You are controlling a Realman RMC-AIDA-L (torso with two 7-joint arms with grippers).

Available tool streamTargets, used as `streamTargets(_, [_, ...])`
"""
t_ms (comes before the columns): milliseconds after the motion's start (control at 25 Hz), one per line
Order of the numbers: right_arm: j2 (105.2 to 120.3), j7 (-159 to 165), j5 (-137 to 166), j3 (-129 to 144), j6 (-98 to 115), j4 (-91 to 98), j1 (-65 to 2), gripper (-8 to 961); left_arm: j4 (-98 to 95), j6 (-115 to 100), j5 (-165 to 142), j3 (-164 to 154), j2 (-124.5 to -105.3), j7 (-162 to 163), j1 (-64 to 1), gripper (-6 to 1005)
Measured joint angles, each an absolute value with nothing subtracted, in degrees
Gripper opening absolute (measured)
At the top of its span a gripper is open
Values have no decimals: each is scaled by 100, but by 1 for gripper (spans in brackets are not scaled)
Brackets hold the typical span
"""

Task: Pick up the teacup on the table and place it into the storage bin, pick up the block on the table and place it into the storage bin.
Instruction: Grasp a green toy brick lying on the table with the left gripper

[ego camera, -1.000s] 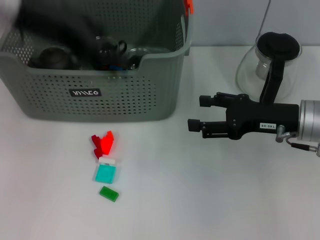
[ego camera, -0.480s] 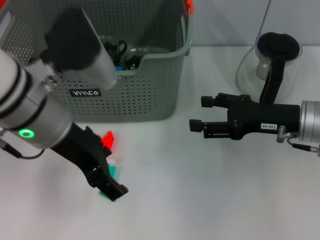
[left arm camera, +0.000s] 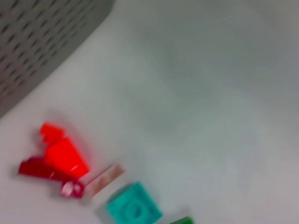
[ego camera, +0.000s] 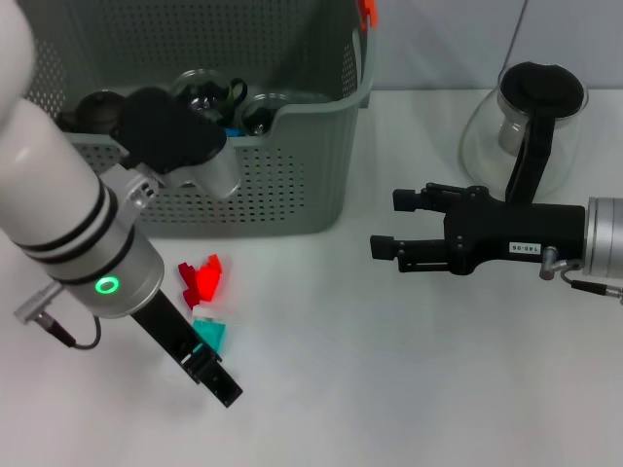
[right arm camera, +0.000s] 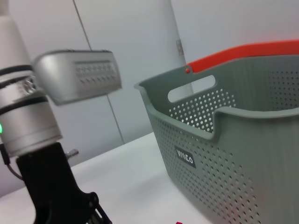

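Storage bin (ego camera: pixel 292 185) at 11 o'clock on table (ego camera: pixel 389 389); blocks (ego camera: pixel 201 280) before bin, toward 8 o'clock; glass pot (ego camera: pixel 531 126) at 2 o'clock; teacup (ego camera: pixel 102 110) inside bin

The head view looks forward and down on the white table (ego camera: pixel 321 389), taking in both arms; the left wrist view looks steeply down from close above the red block (left arm camera: pixel 65 156) and teal block (left arm camera: pixel 134 210); the right wrist view looks low across the table, slightly downward; all three share the storage bin (ego camera: pixel 292 185) wall.
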State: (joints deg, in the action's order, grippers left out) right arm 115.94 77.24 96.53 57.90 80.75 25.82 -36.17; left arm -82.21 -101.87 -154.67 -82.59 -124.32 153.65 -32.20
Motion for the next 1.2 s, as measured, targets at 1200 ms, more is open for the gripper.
streamTargets(1200, [11618,7567,10178,5802,8172,3033,-3686,914,-7445,-9189,-15758,-9155,-12481,17068,-3324,939])
